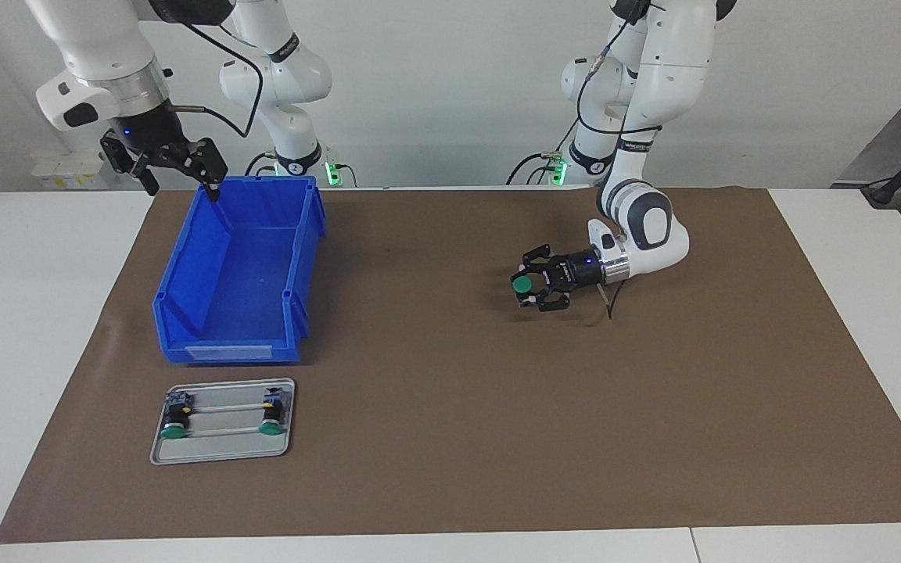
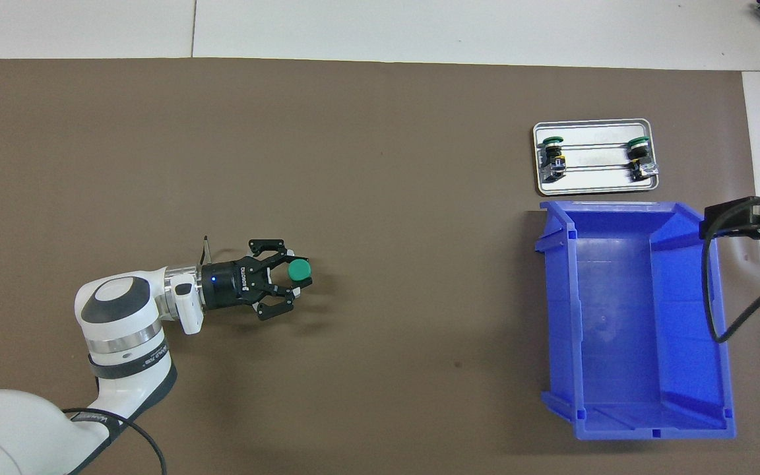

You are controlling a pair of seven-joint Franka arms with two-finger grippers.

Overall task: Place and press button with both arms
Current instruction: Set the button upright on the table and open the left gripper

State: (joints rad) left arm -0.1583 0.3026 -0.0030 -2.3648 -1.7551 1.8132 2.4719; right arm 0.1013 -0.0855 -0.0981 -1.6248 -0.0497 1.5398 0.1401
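My left gripper (image 1: 533,285) (image 2: 295,274) lies nearly level just above the brown mat, toward the left arm's end of the table. Its fingers are shut on a button (image 1: 523,285) (image 2: 299,269), green cap facing up; I cannot tell whether the button touches the mat. My right gripper (image 1: 181,186) hangs open and empty over the end of the blue bin (image 1: 224,353) farthest from the robots. In the overhead view only its edge (image 2: 753,221) shows.
A silver tray (image 1: 224,452) (image 2: 591,186) lies farther from the robots than the bin and holds two more green-capped buttons (image 1: 174,429) (image 1: 268,426). The blue bin (image 2: 650,432) has nothing in it. The brown mat (image 1: 450,438) covers the table's middle.
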